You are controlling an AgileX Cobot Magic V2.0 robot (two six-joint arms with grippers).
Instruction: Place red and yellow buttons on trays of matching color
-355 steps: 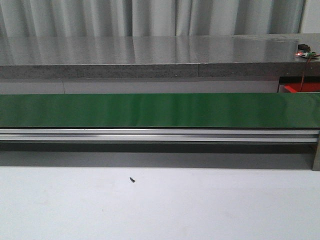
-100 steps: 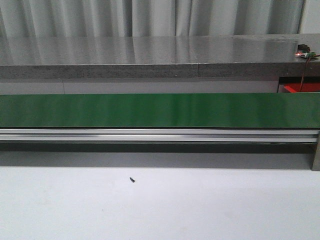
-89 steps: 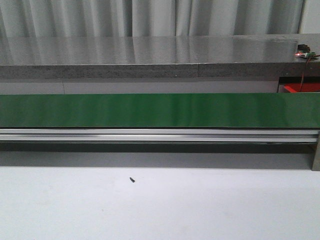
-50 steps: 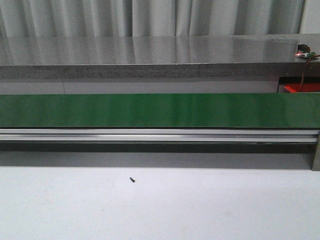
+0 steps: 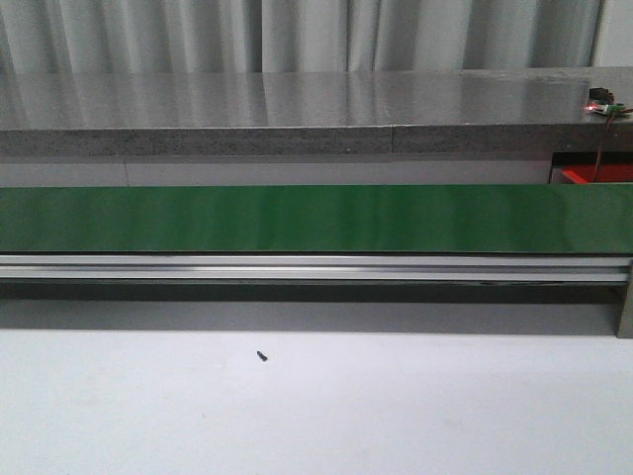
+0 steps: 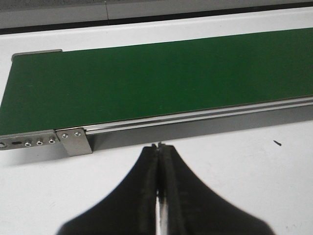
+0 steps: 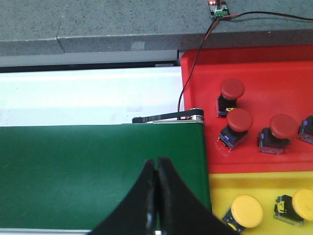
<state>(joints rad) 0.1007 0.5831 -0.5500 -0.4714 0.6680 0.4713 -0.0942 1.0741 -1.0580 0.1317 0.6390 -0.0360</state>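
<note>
Your left gripper (image 6: 159, 147) is clenched on nothing, hovering over white tabletop (image 6: 234, 161) just near of the belt's aluminium rail (image 6: 195, 115). The green conveyor belt (image 5: 316, 218) is smooth and bare, its left end square-cornered. Your right gripper (image 7: 157, 164) is clenched too, over the belt's right end. Just past that edge, the glossy red tray (image 7: 264, 68) holds domed red buttons (image 7: 238, 120); nearer, the yellow tray (image 7: 220, 191) holds yellow buttons (image 7: 247, 210).

At least 4 red buttons (image 7: 239, 120) sit upright in red tray (image 7: 274, 68). 2 yellow buttons (image 7: 247, 211) lie in yellow tray (image 7: 222, 188), right next to it.
</note>
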